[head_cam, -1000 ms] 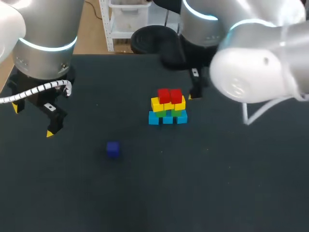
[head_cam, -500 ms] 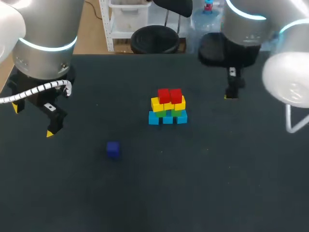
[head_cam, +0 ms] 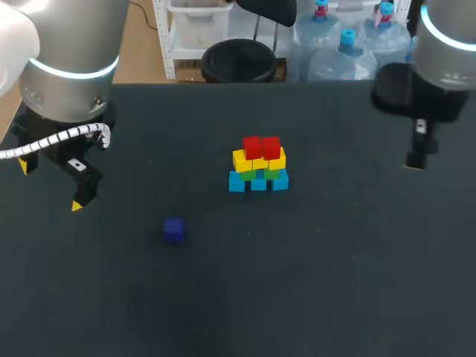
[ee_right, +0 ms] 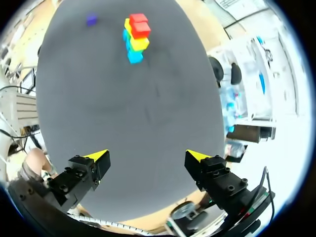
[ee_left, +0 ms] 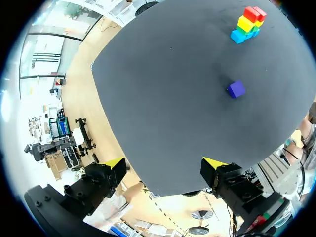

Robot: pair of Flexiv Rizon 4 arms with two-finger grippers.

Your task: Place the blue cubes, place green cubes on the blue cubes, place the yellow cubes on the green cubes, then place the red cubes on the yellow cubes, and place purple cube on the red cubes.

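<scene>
Near the middle of your table (head_cam: pixel 335 282) stands a small stepped stack: three blue cubes (head_cam: pixel 258 183) side by side at the bottom, green cubes (head_cam: pixel 274 174) resting on them, yellow cubes (head_cam: pixel 259 161) on the green, and two red cubes (head_cam: pixel 261 146) touching each other on top. The purple cube (head_cam: pixel 174 229) lies alone on the bare cloth, to the left of the stack and nearer to you, well apart from it. Your left gripper (ee_left: pixel 165 164) hangs over the left side of the table, its two yellow-tipped fingers spread wide with nothing between them; from its wrist view the purple cube sits ahead of the fingers and off toward the right one, with the stack farther beyond it. Your right gripper (ee_right: pixel 147 157) is over the far right part of the table, well apart from the stack, and its fingers are likewise spread wide and hold nothing. In its wrist view the stack stands far ahead of the fingers, and the purple cube shows as a small spot beyond and beside it.
</scene>
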